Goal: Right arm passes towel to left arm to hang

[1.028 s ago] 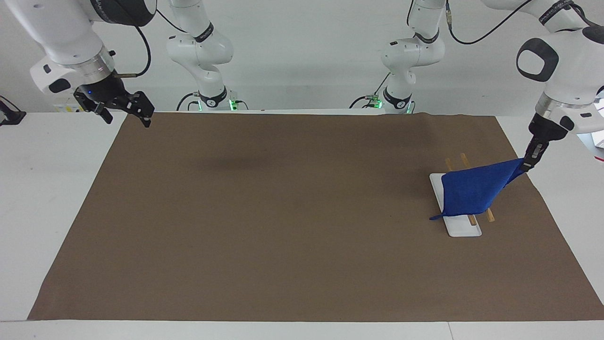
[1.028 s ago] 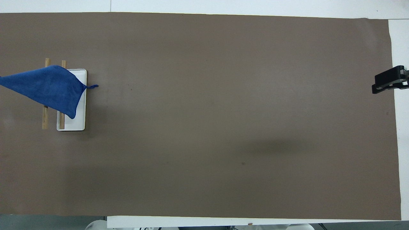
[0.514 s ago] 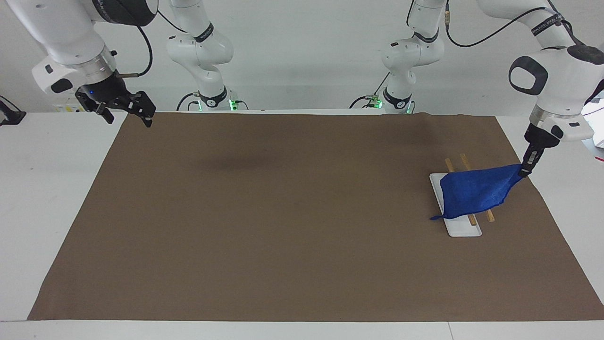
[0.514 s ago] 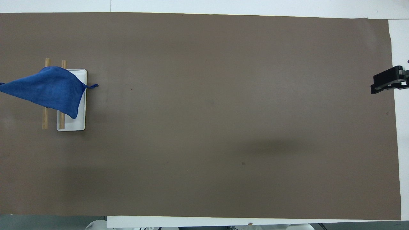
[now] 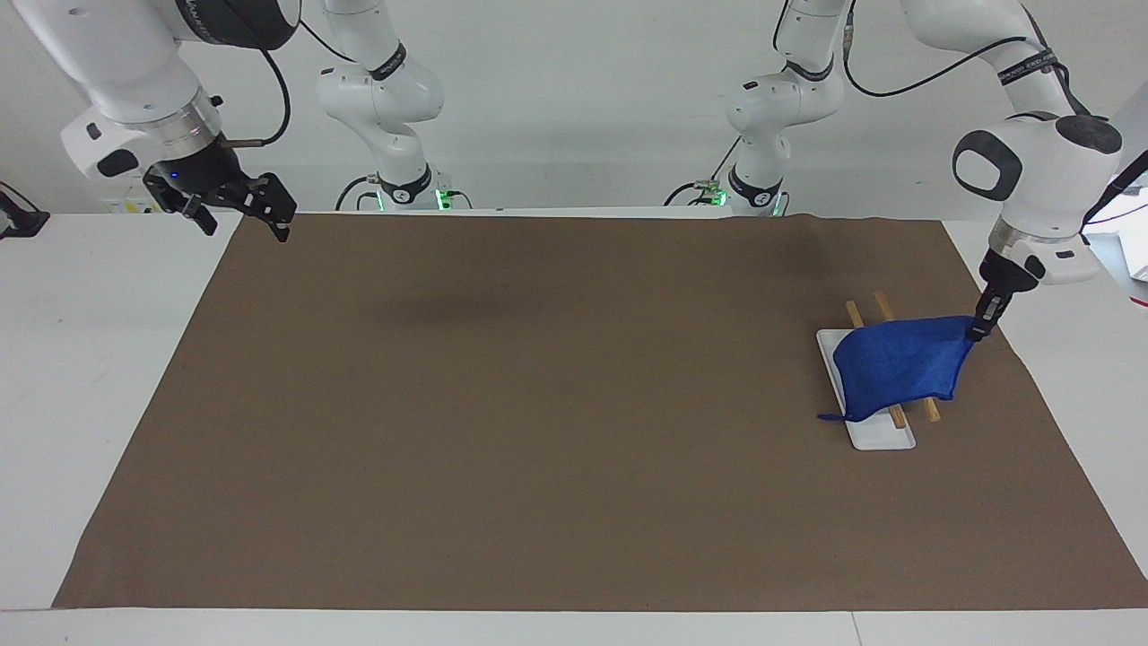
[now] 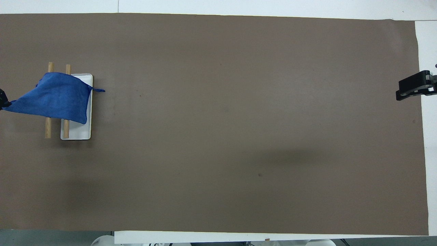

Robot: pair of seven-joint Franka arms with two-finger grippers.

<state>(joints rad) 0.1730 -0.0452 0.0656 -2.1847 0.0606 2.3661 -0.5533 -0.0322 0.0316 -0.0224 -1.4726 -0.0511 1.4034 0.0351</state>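
Note:
The blue towel [image 5: 901, 363] [image 6: 56, 97] lies draped over the two wooden rods [image 5: 931, 410] [image 6: 48, 128] of a small rack with a white base [image 5: 883, 435] [image 6: 76, 131], at the left arm's end of the table. One corner is still raised, and my left gripper [image 5: 975, 330] [image 6: 2, 99] is shut on that corner, beside the rack. The towel's loop tag hangs off the corner toward the table's middle. My right gripper [image 5: 240, 213] [image 6: 414, 90] waits open and holds nothing, in the air over the mat's edge at the right arm's end.
A brown mat [image 5: 538, 404] covers most of the white table [image 5: 90, 341]. The arms' bases stand along the robots' edge of the table.
My left gripper has come down and in toward the rack, and the towel has sunk lower over the rods. The right arm has hardly moved.

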